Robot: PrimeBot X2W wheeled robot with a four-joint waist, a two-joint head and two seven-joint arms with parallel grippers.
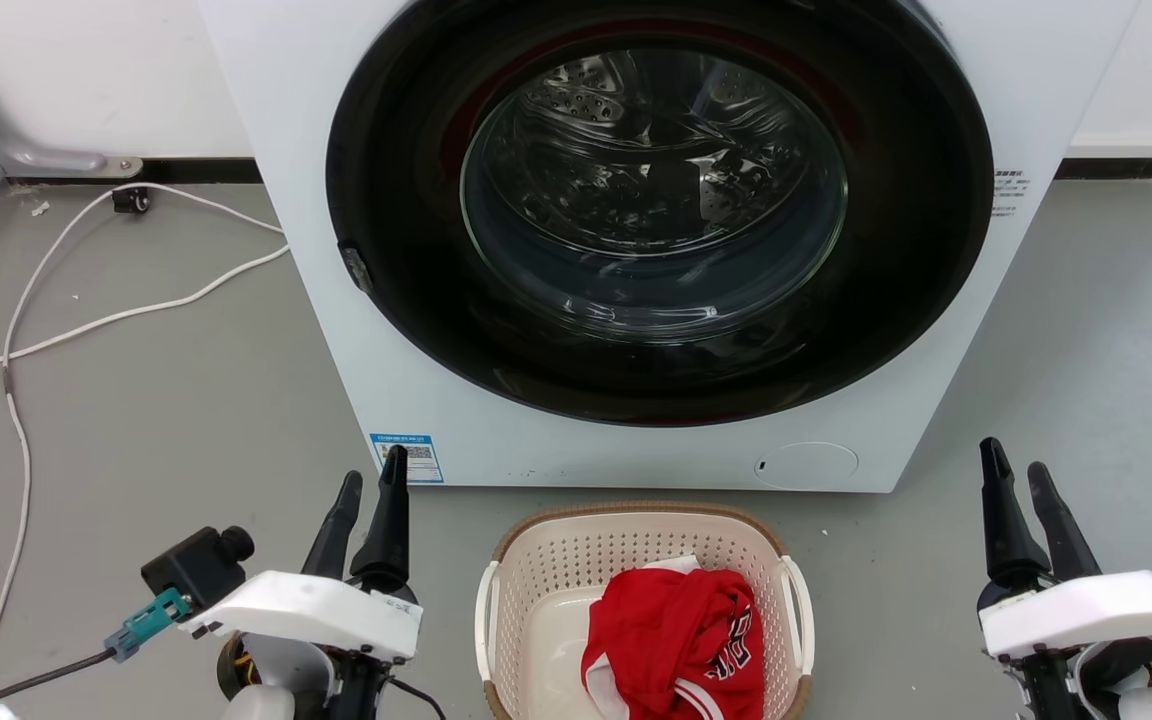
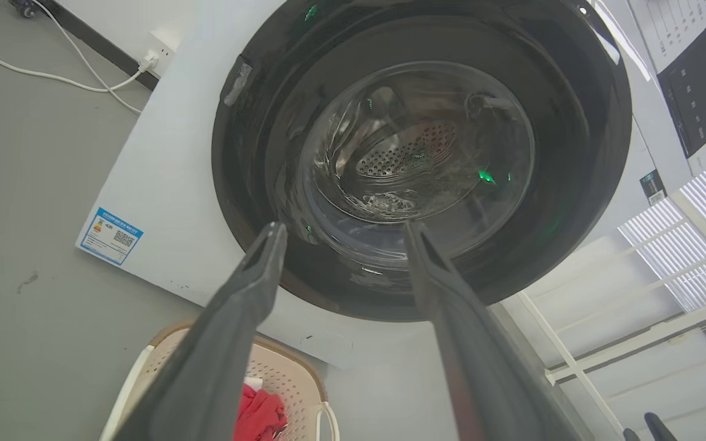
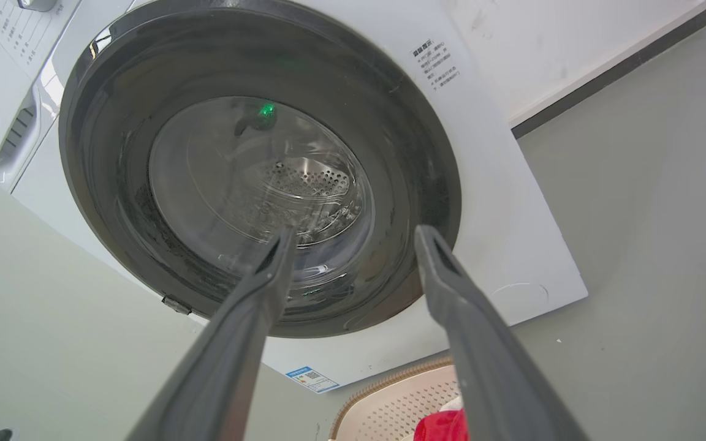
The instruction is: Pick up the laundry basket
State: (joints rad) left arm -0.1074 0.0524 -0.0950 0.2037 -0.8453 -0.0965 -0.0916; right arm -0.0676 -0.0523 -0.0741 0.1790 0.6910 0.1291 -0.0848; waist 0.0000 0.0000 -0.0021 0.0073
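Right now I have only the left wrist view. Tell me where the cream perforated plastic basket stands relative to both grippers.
Observer: In the head view, the cream perforated plastic laundry basket stands on the grey floor between the left gripper and the right gripper, touching neither.
Operator: Report its handles.
Observer: One white side handle faces the left gripper and the second handle faces the right gripper. Nothing grips either.
Operator: Give me the right gripper's state.
Observer: In the right wrist view its long dark fingers are spread apart, open, with nothing held between them.
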